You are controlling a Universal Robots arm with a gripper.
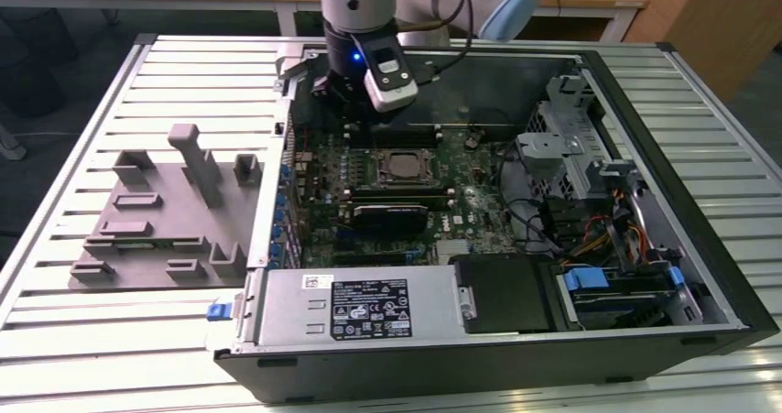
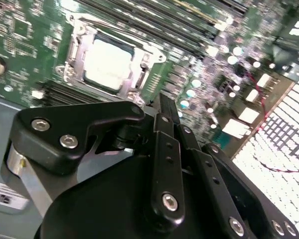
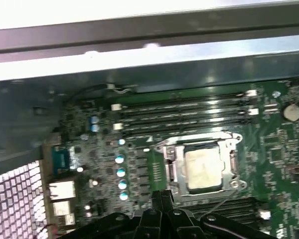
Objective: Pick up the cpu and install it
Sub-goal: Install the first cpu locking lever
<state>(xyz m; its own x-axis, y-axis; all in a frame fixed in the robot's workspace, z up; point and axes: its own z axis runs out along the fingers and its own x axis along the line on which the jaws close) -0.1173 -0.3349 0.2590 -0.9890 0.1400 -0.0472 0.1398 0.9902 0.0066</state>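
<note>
Claw (image 2: 162, 107) fingers look pressed together and hold nothing, up above the board beside the chip (image 2: 108, 63) sitting flat in its holder (image 2: 78, 37), so gentle, straight moves seem best.

Slatted metal table (image 1: 73, 340) under an open computer case (image 1: 489, 358) and grey fixture blocks (image 1: 159, 221)

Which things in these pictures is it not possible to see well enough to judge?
- The cpu lies in its socket in both wrist views, but whether it is fully seated and latched is too blurred to tell.
- In the second wrist view the hand hides the board right below it.
- In the exterior view the arm covers the case's rear corner behind it.
</note>
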